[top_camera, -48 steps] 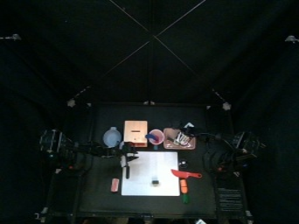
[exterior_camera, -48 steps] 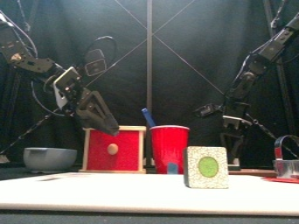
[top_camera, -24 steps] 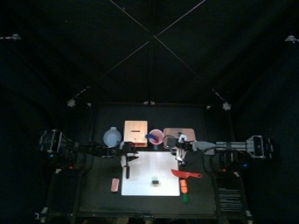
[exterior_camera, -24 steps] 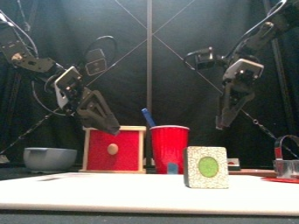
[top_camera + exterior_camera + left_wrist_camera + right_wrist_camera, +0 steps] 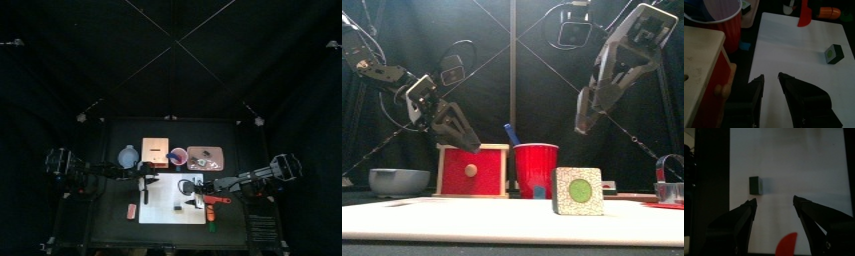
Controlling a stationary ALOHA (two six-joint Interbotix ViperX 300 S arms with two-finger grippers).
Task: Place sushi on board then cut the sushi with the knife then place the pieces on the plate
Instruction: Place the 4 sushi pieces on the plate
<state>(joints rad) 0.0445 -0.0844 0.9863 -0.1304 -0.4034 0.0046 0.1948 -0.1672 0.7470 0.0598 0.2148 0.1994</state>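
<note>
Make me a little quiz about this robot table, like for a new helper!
1. True or false: the sushi stands on the board.
2. What colour is the knife in the cup? A red, B blue, C green.
3. Fill in: the jaws of the right gripper are ____.
Key: 1 true; 2 B; 3 open.

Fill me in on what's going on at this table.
One sushi piece stands on the white board. The right pincer hovers open above the board, pointed at that piece, holding nothing. The left pincer hangs open and empty near the board's left edge. The red knife lies untouched at the board's right edge.
</note>
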